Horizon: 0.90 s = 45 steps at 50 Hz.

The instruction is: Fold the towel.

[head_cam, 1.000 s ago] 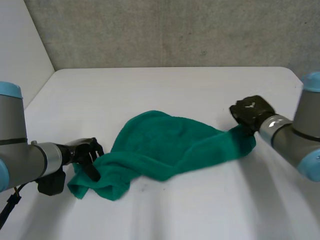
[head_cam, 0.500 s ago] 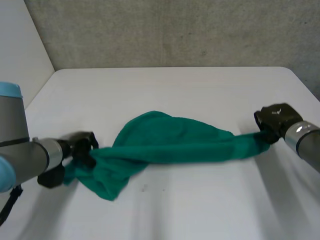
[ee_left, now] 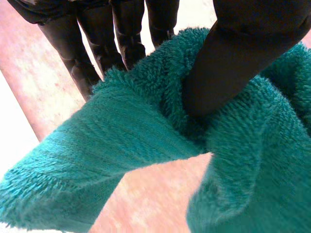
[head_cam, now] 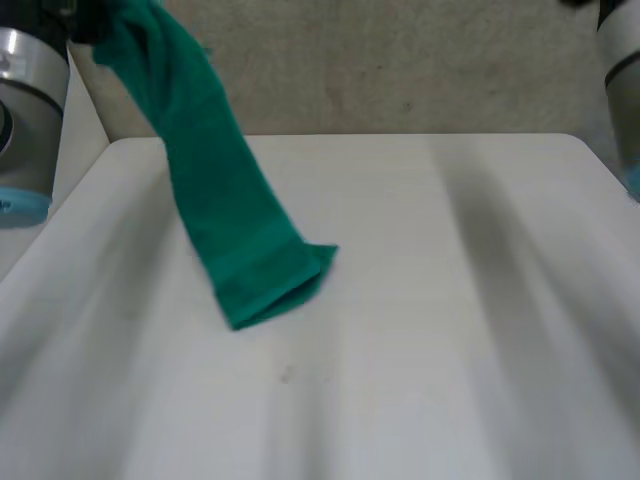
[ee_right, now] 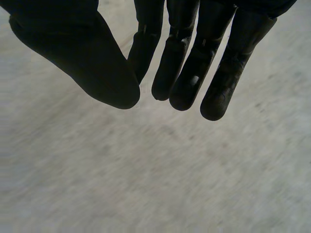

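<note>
one towel (head_cam: 215,200) pinched by left hand (ee_left: 233,63), right hand (ee_right: 87,58) relaxed

The green towel (head_cam: 215,200) hangs from beside the left arm (head_cam: 25,110), its upper end cut off by the head view's top edge, and the right arm (head_cam: 622,60) is clipped at the opposite corner. In the left wrist view the left hand (ee_left: 233,58) has its thumb tip buried in the pile, with its fingers (ee_left: 126,39) ending out of sight behind a fold. Beyond the right hand (ee_right: 189,53) lies a pale surface (ee_right: 155,184), perhaps a tabletop, too smeared to identify.
</note>
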Each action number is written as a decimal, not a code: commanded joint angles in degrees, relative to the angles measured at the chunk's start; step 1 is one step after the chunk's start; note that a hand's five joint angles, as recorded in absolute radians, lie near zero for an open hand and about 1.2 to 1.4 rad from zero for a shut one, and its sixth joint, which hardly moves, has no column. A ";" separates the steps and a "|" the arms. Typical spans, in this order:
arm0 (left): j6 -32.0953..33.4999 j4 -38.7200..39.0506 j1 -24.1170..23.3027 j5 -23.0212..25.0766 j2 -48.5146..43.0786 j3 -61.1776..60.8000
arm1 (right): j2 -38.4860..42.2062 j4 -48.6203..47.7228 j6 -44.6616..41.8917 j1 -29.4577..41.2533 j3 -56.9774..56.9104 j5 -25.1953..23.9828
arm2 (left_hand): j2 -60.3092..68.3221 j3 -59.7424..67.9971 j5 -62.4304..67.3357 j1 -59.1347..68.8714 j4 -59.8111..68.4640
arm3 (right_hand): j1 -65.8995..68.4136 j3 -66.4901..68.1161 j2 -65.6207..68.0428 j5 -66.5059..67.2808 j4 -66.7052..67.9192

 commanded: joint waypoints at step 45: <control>0.49 -16.01 -9.99 0.05 27.65 -19.74 | 39.61 26.82 59.60 28.23 -23.17 -21.07 | 11.74 12.55 15.48 17.20 11.71 | -20.44 -31.26 -30.81 -30.45 -31.64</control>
